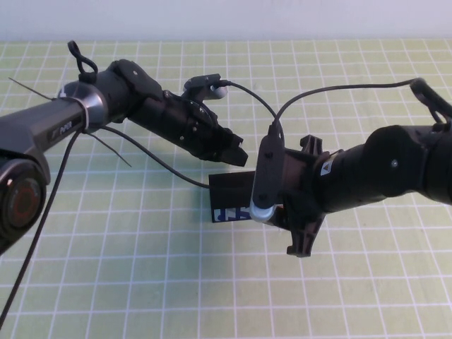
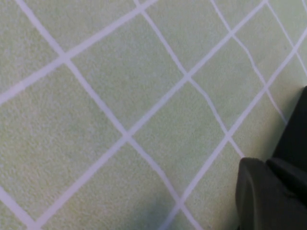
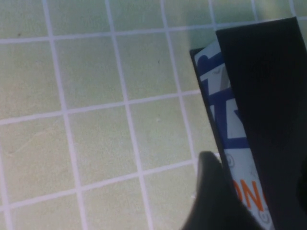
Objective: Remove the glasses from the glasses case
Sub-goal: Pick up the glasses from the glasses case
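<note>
The glasses case (image 1: 229, 191) is a black box with a white side panel (image 3: 235, 158) printed in blue and orange. It lies on the green grid mat at the centre with its lid flat and shut. The glasses are hidden. My right gripper (image 1: 277, 206) is still above the case's right end, not yet down against the white side, mostly hidden under its own wrist. My left gripper (image 1: 234, 152) is shut and empty, low over the mat just behind the case's far edge. In the left wrist view its fingers (image 2: 264, 196) are next to a black edge (image 2: 298, 129).
The green mat with white grid lines (image 1: 141, 268) covers the table. Black cables (image 1: 148, 159) run from both wrists over the mat behind and to the left of the case.
</note>
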Controlling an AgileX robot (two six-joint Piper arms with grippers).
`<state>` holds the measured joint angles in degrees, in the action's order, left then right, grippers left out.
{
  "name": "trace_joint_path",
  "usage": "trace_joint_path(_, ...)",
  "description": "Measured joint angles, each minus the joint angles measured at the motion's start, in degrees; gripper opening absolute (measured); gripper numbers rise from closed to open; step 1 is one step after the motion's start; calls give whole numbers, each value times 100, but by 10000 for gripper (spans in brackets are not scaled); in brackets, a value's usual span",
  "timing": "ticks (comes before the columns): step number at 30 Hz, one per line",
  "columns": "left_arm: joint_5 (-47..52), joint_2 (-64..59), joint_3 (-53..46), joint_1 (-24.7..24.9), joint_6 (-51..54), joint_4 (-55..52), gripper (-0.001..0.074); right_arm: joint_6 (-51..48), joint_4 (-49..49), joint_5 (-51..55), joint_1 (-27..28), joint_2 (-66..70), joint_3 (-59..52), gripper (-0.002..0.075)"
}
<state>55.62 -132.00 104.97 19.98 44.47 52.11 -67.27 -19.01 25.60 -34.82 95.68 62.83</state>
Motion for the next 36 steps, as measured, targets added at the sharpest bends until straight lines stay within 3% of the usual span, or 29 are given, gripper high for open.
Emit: trace_joint_path(36, 22, -180, 4, 13, 72, -10, -4, -98, 346, -1474, 0, 1009, 10, 331)
